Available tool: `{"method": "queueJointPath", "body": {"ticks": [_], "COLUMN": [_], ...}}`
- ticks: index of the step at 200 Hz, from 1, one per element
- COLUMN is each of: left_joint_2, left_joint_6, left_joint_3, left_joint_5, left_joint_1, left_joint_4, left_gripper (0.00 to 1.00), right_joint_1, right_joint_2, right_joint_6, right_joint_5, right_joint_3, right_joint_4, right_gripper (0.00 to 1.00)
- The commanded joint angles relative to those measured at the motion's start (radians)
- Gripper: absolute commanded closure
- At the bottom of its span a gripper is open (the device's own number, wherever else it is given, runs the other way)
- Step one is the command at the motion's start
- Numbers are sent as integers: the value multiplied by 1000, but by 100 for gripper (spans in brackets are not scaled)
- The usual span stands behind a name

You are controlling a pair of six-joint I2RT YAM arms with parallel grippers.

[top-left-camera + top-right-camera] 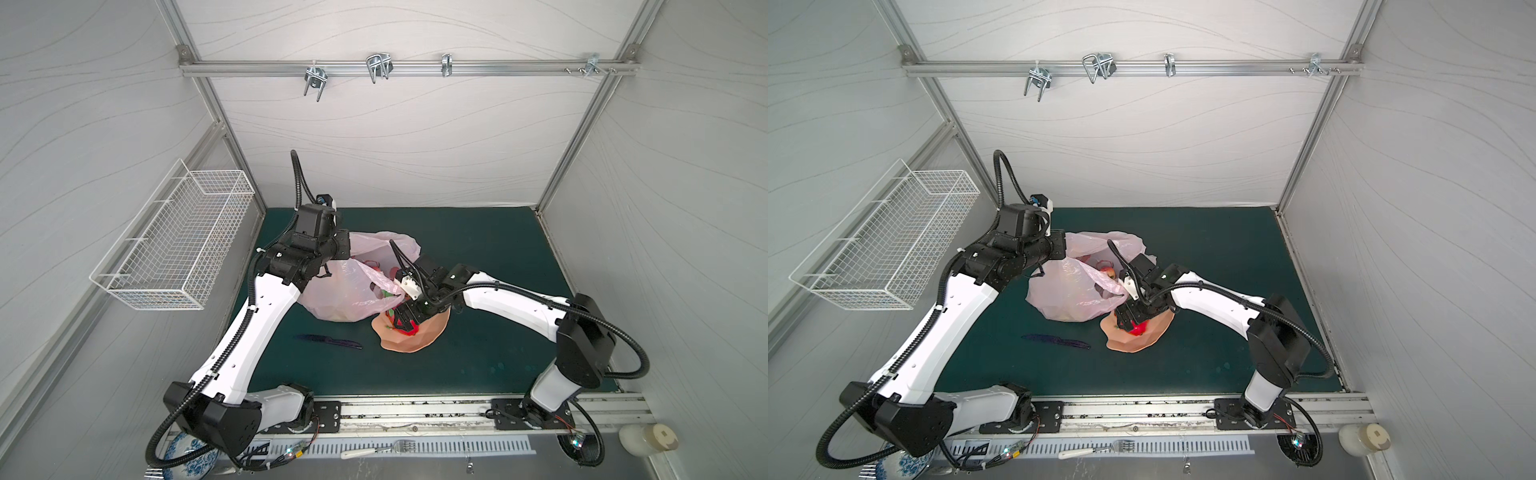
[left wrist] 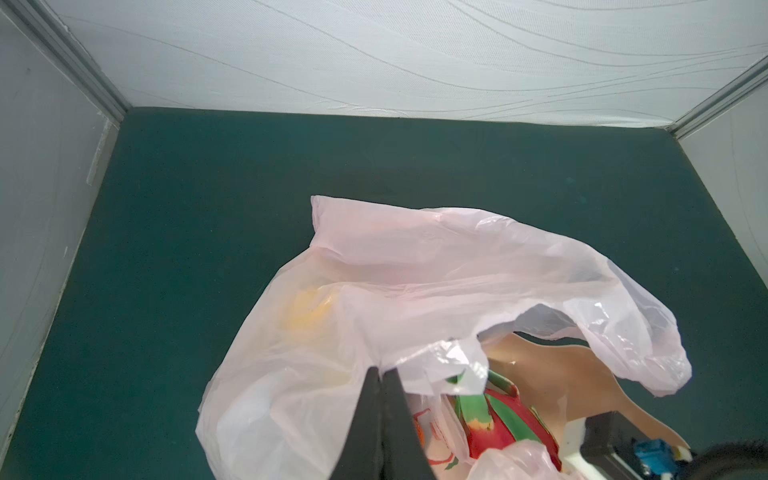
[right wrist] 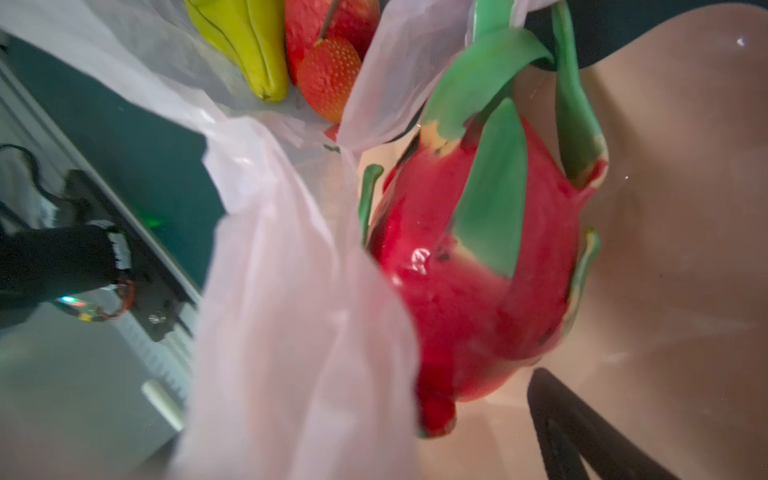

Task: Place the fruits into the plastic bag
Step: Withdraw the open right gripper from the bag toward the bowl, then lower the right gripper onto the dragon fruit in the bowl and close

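With left gripper (image 2: 381,370) pinched shut on the plastic bag (image 2: 415,270) mid-frame and right gripper (image 1: 405,324) wide open astride the dragon fruit (image 3: 478,270) in the bowl (image 3: 685,208) just lower-right, risks clamping drooping film too and dropping the fruit

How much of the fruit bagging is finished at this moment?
Done: a strawberry and a yellow-green fruit lie inside the plastic bag, whose rim the left tool pinches. In hand: the open right tool stands over the dragon fruit in the bowl. Left: lifting it into the bag.
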Motion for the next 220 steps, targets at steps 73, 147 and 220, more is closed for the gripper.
{"method": "queueJointPath", "body": {"ticks": [73,147,220], "left_joint_2": [-24,-39,-53], "left_joint_6": [-14,-27,-28], "left_joint_3": [34,11,-1], "left_joint_5": [9,31,39], "left_joint_1": [5,5,5], "left_joint_4": [14,18,20], "left_gripper": [100,100,100], "right_joint_1": [63,64,64], "right_joint_2": [110,176,164], "right_joint_6": [-66,-38,2], "right_joint_5": [277,229,272], "right_joint_3": [49,54,21], "right_joint_4": [23,69,104], "right_gripper": [1,1,15]}}
